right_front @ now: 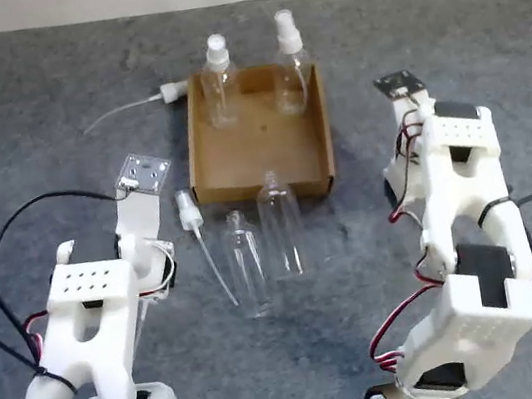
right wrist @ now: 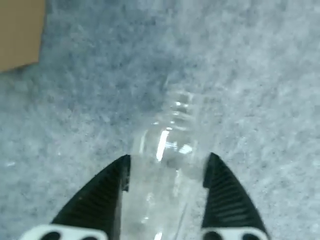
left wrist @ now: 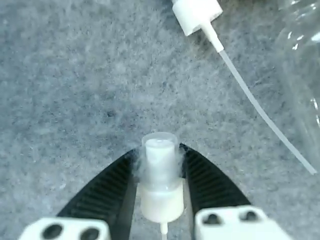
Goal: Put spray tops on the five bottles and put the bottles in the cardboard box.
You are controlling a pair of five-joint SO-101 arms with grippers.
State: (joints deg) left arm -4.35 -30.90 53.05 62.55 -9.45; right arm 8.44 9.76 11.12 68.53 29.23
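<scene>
Grey felt (right_front: 50, 112) is spread under everything. Third bare bottle (right wrist: 160, 210) lies between the closing jaws of the right gripper (right wrist: 168, 159), neck pointing away from the wrist, a corner of the box (right wrist: 17, 30) near it. Held top (left wrist: 160, 185) is pinched in the left gripper (left wrist: 158, 152), nozzle end past the fingertips, a bit of tube seen toward the wrist. 2 capped bottles are seen at the box's far side: left capped bottle (right_front: 219, 90), right capped bottle (right_front: 291, 74). 2 bare bottles are laid on the felt in front of it: slim bare bottle (right_front: 247, 263) and wide bare bottle (right_front: 281, 222), the latter's neck at the near wall. Near top (right_front: 187, 212) is laid just beside them, tube trailing toward the arms; far top (right_front: 175, 90) is laid by the box's far left corner.

Judged: 2 of 5 done; step in hand is mating held top to third bare bottle. For a clean fit, the bottle mouth should be turned toward the top, the tube should be fed in first, and both axes should be lined up before the collar is pressed or twisted down. The tube is thin and bendy, so a snag on the rim is likely if rushed. Squeeze on the thin wall should be kept light.
</scene>
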